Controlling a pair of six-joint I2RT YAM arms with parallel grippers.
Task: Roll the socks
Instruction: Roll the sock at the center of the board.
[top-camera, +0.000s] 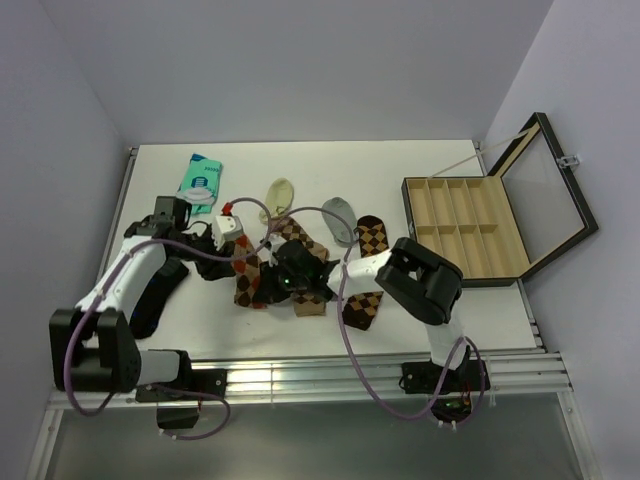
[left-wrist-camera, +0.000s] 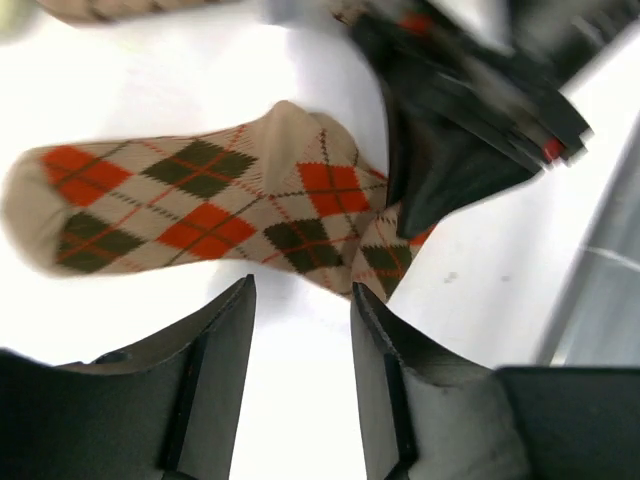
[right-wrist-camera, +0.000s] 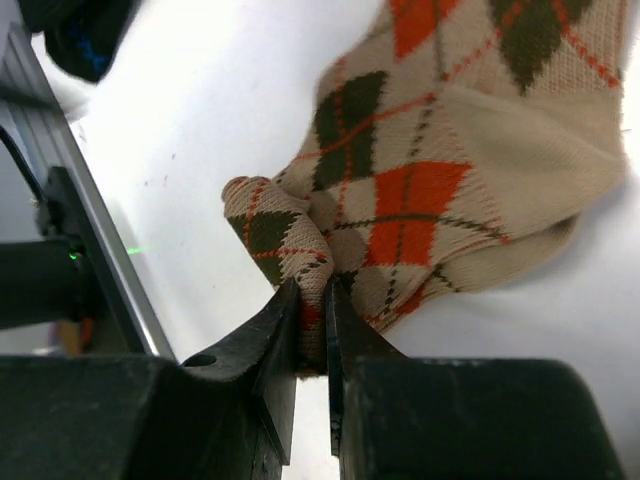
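Top external shows, all left of the open divided case (top-camera: 560, 195) on the table (top-camera: 400, 160), a teal packet (top-camera: 201, 180) with print too small to read, the left gripper (left-wrist-camera: 300, 297) parted and empty beside the red-orange argyle sock (left-wrist-camera: 200, 205), and the right gripper (right-wrist-camera: 312, 300) pinched tight on that sock's bunched edge.

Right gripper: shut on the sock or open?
Shut on the red-orange argyle sock: in the right wrist view the right gripper pinches a bunched fold of its fabric, jaws nearly touching.
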